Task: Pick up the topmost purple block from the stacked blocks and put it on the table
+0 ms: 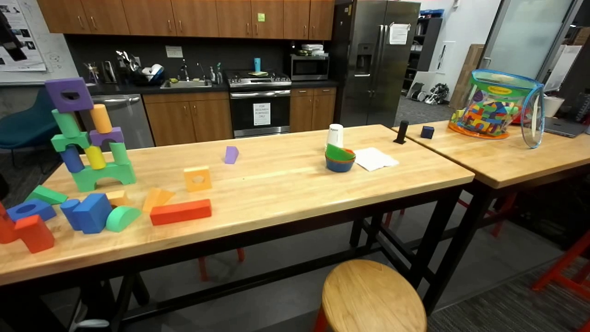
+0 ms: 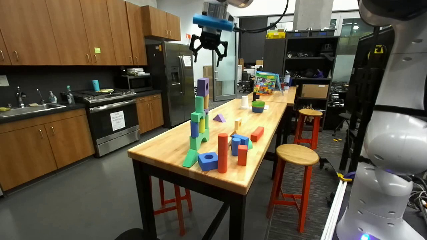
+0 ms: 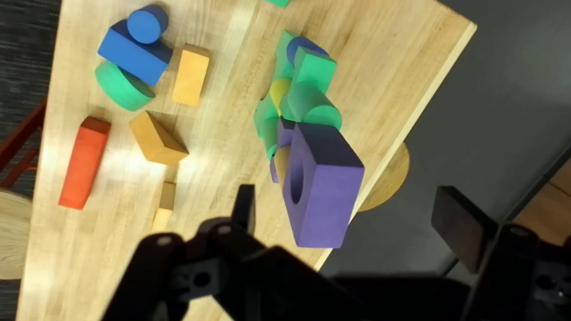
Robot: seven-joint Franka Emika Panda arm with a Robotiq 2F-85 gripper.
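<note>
Got my Robotiq gripper (image 2: 207,62) spread wide with nothing in it, above the holed purple block (image 2: 201,87) topping the block tower (image 2: 198,103). I'd centre that block between the pads (image 3: 457,226), come straight down, squeeze softly, lift dead vertical so the green cylinder (image 1: 67,124) and orange cylinder (image 1: 101,118) underneath don't topple

1. A long red rectangular block (image 1: 181,212) lay near an upright square orange block (image 1: 197,186) with a round hole.
2. A green round bowl (image 1: 339,152) sat nested in a blue round bowl (image 1: 339,166).
3. A see-through, blue-rimmed bag (image 1: 500,94) stood on the shorter adjoining wooden table (image 1: 484,161).
</note>
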